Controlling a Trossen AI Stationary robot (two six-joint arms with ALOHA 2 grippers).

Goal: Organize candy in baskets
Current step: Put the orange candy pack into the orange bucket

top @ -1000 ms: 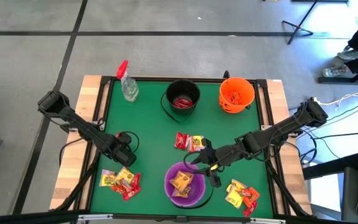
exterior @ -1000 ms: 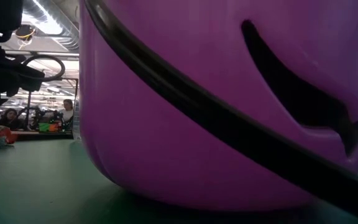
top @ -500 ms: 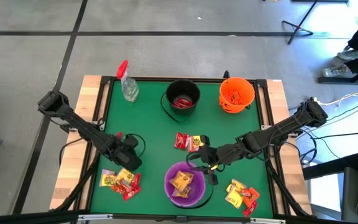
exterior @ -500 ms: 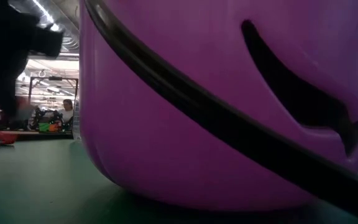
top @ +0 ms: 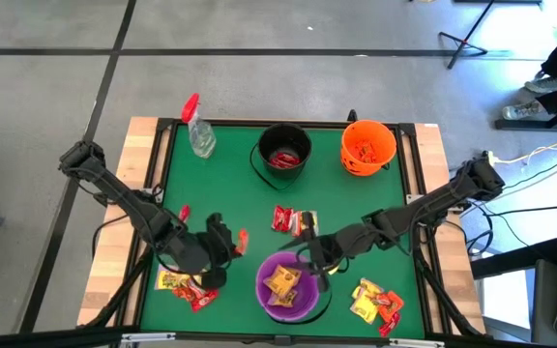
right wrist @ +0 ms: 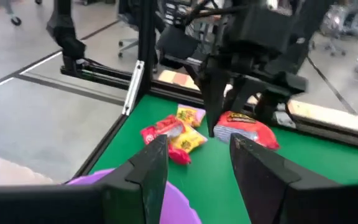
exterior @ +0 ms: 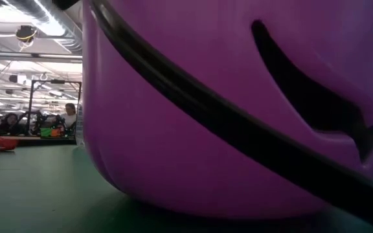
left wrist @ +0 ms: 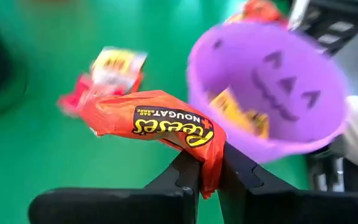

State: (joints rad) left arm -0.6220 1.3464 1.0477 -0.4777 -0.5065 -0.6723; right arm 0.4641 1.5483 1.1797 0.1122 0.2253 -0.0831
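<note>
While my left hand (left wrist: 209, 167) hangs above the green bench (top: 230, 184), pinched on one end of an orange-red candy packet (left wrist: 157, 121), the packet's long axis points sideways away from the purple bucket (top: 287, 286). That bucket stands just to the right of the packet, yellow candy already inside, so the carry looks short and runs rightward. My right hand (top: 314, 256), fingers parted and empty, sits at the bucket's far rim, nearer to it than my left. Beyond are the black bucket (top: 284, 152) and orange bucket (top: 367, 146).
</note>
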